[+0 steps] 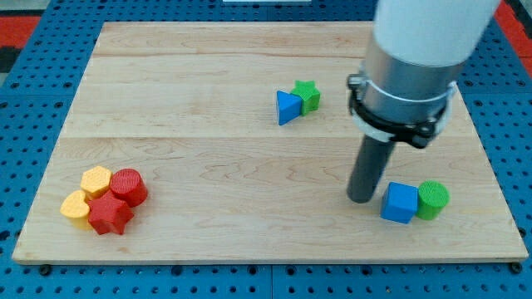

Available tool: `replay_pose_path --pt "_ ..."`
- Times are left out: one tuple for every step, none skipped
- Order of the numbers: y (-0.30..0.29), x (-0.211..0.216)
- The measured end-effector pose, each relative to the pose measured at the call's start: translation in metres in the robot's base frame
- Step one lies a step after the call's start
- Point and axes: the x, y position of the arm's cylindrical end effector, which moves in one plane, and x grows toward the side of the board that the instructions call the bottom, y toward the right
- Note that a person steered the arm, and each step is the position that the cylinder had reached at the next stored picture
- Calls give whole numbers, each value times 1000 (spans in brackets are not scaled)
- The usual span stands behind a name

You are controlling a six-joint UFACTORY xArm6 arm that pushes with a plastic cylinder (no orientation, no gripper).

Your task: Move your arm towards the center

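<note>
My tip (362,199) held nothing, being a bare rod, and rested just at nine o'clock of the blue cube (400,203) and green cylinder (433,199). The board's centre (266,141) lay toward ten o'clock. Sliding that way should clear the blue triangle (288,107) and green star (307,95) beyond.

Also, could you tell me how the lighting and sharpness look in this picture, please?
In the camera view, light is even and soft on the wooden board, with no harsh glare; my tip casts only a faint shadow beside the blue cube; the arm's white upper part near the view's top looks bright and slightly blurred; the blocks stay sharp.
</note>
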Motion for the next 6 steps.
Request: replay_pose_path --pt "-64 -22" --pt "-116 -65" --pt "-136 -119" --pt "-138 -170" --pt "-116 -187" --pt "-80 -187"
